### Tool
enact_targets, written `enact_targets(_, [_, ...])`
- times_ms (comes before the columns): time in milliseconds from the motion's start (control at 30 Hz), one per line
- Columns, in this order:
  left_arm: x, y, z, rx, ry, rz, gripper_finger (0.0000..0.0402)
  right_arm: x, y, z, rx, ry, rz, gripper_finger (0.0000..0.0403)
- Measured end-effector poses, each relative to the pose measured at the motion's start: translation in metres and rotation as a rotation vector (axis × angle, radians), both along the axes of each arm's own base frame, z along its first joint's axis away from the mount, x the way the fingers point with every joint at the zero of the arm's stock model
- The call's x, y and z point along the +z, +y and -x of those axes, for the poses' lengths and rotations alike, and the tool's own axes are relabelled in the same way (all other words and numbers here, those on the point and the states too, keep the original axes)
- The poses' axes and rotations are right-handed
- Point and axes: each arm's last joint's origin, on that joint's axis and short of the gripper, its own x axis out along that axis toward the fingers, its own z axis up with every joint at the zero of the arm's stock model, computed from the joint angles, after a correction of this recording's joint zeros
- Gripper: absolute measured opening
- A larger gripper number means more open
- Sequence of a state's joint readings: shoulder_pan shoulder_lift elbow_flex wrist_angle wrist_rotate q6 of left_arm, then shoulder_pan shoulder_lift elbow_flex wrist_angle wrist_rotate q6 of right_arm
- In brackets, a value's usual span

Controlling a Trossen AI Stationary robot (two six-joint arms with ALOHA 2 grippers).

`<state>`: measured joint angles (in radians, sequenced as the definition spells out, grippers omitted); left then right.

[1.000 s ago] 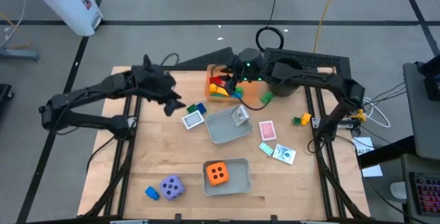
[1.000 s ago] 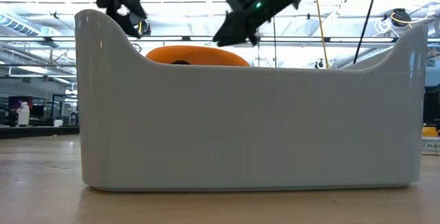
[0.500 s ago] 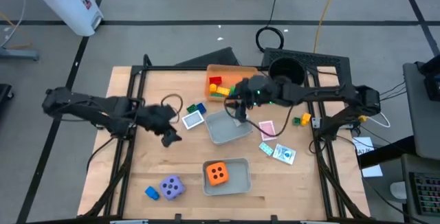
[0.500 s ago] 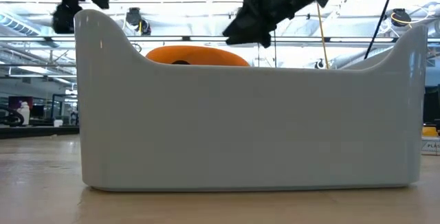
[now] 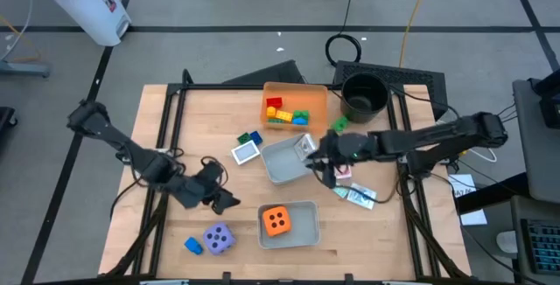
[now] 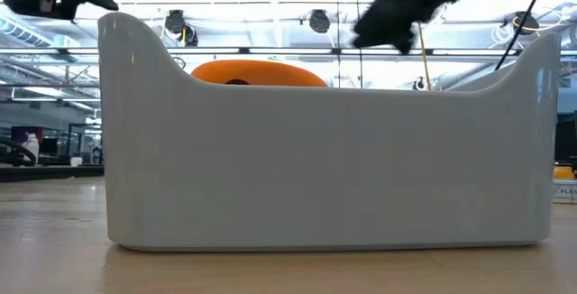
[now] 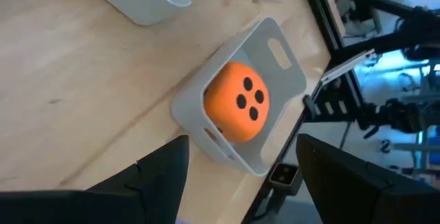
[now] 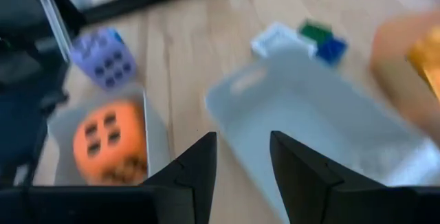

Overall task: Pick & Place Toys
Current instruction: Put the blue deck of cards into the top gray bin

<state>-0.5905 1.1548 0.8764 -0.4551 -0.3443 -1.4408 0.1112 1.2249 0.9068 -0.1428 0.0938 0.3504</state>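
Dice sit apart: orange die (image 5: 277, 220) already in grey tray (image 5: 308, 212) at 6 o'clock, purple die (image 5: 218, 238) loose at 7. Your left gripper (image 5: 224, 200), fingers spread & empty, hangs above it, prob. lining up. Right gripper (image 5: 325, 170) at 3 by pink card (image 5: 342, 170); fingers apart, empty.

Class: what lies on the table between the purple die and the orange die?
Bare wood, then the grey tray wall around the orange die; purple die stands outside. High view.
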Motion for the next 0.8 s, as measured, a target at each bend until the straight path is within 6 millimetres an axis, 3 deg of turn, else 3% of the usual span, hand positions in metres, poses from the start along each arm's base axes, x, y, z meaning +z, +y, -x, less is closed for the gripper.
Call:
enact_targets(267, [-0.028,-0.022,-0.016,0.034,0.065,0.002,0.0271,-0.014,0.036,0.05,0.056,0.365,-0.021,0.0091])
enact_targets(467, [-0.034,-0.029,-0.033,0.028,-0.003,0.026,0.0271,-0.023,0.053,0.071,0.141,0.542,0.02,0.0085])
enact_targets(600, [-0.032,-0.032,-0.036,0.021,-0.048,0.025,0.0271,-0.028,0.054,0.086,0.079,0.678,-0.005,0.0111])
enact_targets(800, [-0.032,-0.031,-0.037,0.035,-0.061,0.015,0.0271,-0.047,0.06,0.095,0.029,0.726,-0.068,0.0189])
